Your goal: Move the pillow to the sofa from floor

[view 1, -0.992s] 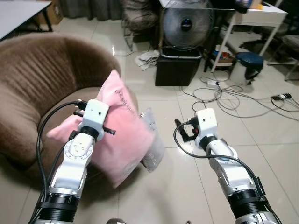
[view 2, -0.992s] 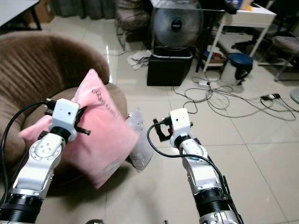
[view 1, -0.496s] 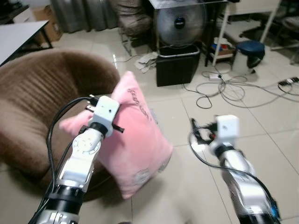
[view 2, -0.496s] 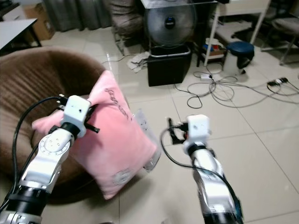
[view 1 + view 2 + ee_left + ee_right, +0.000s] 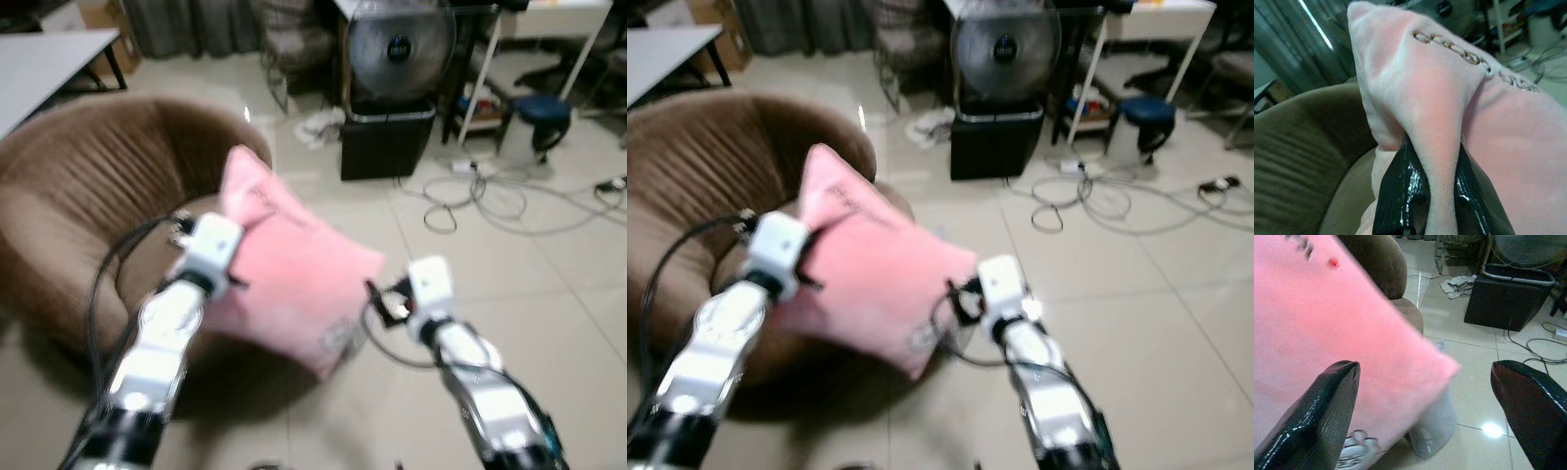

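Note:
A pink pillow (image 5: 289, 269) hangs in the air over the front of the brown round sofa (image 5: 78, 196), its lower corner toward the floor. My left gripper (image 5: 1437, 161) is shut on a fold at the pillow's upper edge, the fabric pinched between both black fingers (image 5: 1400, 196). My right gripper (image 5: 1425, 396) is open beside the pillow's right corner, its fingers (image 5: 1317, 421) wide apart and holding nothing. In the left eye view the right gripper (image 5: 377, 299) sits just right of the pillow. A grey pillow (image 5: 1432, 431) lies on the tiles beneath the pink one.
A standing fan (image 5: 397, 49) on a black box (image 5: 387, 142) stands behind. Loose cables (image 5: 490, 201) and a power strip lie on the tiles to the right, near a blue stool (image 5: 539, 113). A white table (image 5: 49, 54) is at the far left.
The view has shifted and blurred. The pink pillow has swung up and flatter over the sofa's front in my left gripper. My right gripper has come closer to the pillow's right corner.

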Robot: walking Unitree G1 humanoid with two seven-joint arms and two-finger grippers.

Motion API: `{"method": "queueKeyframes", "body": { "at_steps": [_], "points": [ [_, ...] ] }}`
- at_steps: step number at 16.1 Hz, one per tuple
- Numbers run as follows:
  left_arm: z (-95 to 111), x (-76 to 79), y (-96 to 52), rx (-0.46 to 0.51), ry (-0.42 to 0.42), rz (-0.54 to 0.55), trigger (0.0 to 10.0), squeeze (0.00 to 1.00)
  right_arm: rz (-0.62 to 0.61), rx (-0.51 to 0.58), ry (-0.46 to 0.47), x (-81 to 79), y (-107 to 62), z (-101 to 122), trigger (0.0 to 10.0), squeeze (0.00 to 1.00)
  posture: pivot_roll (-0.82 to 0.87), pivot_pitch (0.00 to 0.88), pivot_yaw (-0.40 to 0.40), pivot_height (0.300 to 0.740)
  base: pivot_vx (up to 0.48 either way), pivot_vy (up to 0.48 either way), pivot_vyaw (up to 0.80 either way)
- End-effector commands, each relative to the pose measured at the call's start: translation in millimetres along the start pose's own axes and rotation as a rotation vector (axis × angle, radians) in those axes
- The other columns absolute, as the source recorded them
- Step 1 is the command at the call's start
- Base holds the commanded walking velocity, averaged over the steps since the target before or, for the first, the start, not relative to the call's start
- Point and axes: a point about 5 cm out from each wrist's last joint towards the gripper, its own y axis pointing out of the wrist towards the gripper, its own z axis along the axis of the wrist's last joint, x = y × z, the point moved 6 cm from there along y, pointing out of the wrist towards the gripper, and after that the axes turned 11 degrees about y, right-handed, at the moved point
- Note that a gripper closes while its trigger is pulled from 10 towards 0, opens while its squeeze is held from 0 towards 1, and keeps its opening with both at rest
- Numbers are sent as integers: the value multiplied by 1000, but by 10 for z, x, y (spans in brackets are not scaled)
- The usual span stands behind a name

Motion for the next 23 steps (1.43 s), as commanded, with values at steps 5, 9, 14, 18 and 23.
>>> {"method": "queueKeyframes", "body": {
  "at_steps": [5, 9, 14, 18, 23],
  "points": [
    [167, -79, 0, 61, 25, 27, 10000, 0, -43, -21, -61, 174, 81, 35, 10000, 0, 103, 0, 27, 740, 0, 432, 0],
    [185, -60, 50, 70, 38, 12, 10000, 0, -73, -12, -36, 222, 85, 24, 10000, 0, 99, 0, 32, 740, 0, 433, 0],
    [282, 6, 84, 112, 137, -14, 10000, 0, -86, -14, -32, 256, 73, -1, 10000, 0, 74, 0, 53, 740, 0, 164, 0],
    [316, 126, 93, 131, 42, -34, 10000, 0, -92, -16, -43, 291, 52, -5, 10000, 0, 63, 0, 61, 740, 0, -360, 0],
    [367, 153, 113, 156, -37, -23, 10000, 0, -121, -11, -37, 458, 83, 73, 10000, 0, 69, 0, 47, 740, 0, 0, 0]
  ]
}}
